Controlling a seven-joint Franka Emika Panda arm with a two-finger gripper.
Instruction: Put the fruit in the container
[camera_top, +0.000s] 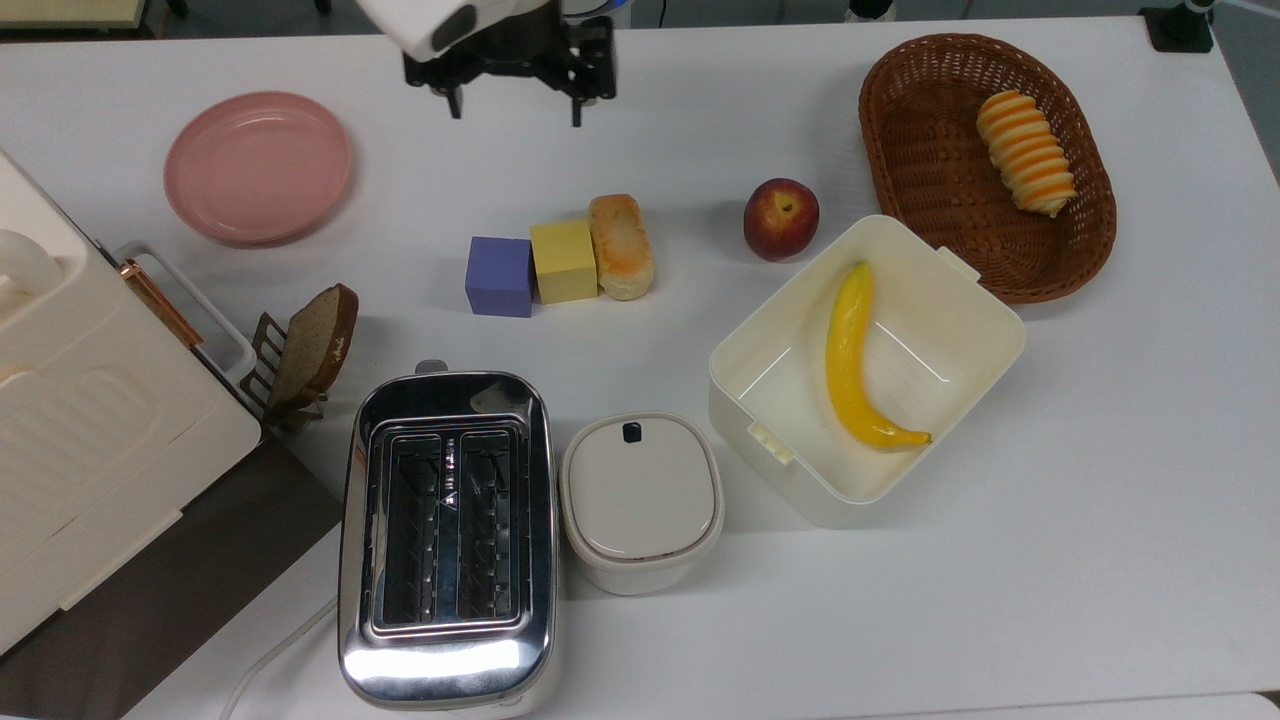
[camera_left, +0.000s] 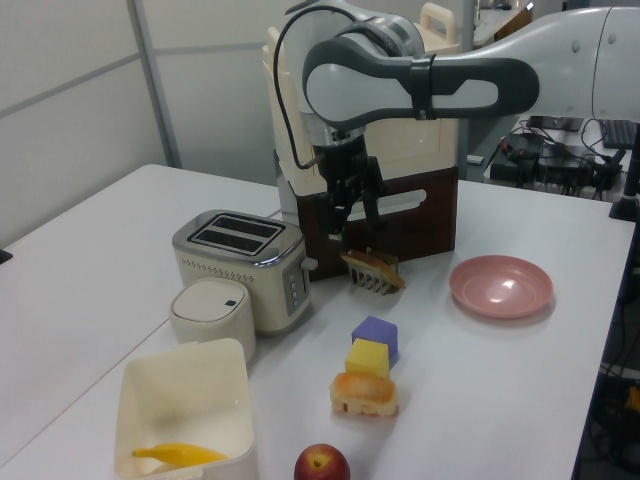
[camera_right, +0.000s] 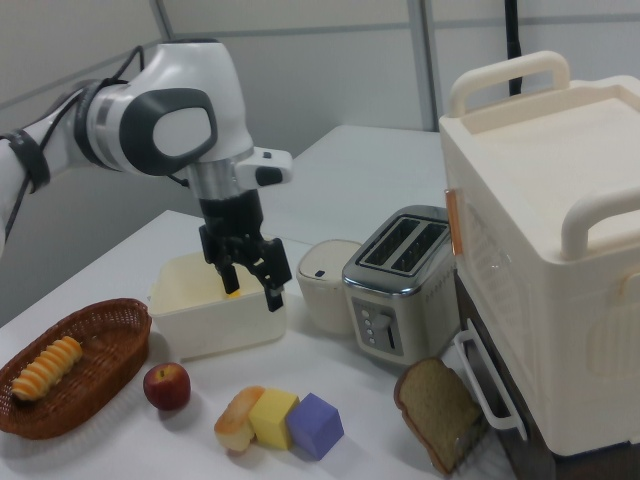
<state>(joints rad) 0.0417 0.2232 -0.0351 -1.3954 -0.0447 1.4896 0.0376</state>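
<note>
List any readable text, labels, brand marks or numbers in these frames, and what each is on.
No readable text, brand or number in any view.
Toaster: a small mark between the slots in the top view, too small to read; front controls in the right view show no legible label.
Lidded white pot: a small dark square on the lid, no lettering visible.
Container, banana, end effector: no markings visible.
</note>
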